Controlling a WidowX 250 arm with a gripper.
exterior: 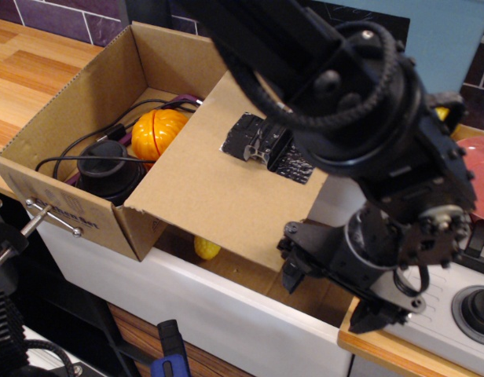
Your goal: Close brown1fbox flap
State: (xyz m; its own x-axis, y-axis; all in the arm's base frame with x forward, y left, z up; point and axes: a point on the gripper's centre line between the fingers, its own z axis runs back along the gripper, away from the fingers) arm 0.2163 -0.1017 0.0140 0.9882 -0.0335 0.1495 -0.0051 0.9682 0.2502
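Observation:
The brown1fbox [85, 94] stands open on the white drawer, with a metal rod [53, 218] and small black print on its near wall. Its flap [218, 188] juts out to the right, roughly level, with a shiny black tape patch and black tab [269, 145] on top. My gripper [336, 294] hangs low at the right, just beyond and below the flap's free right edge. Its two dark fingers [293, 275] are spread apart and hold nothing. My arm hides the flap's far right corner.
Inside the box lie an orange round object [158, 132], a black round device [108, 169] and cables. A small yellow thing [207, 248] lies under the flap. A white device with a black knob [478, 302] sits at the right. A wooden worktop [22, 71] lies at the left.

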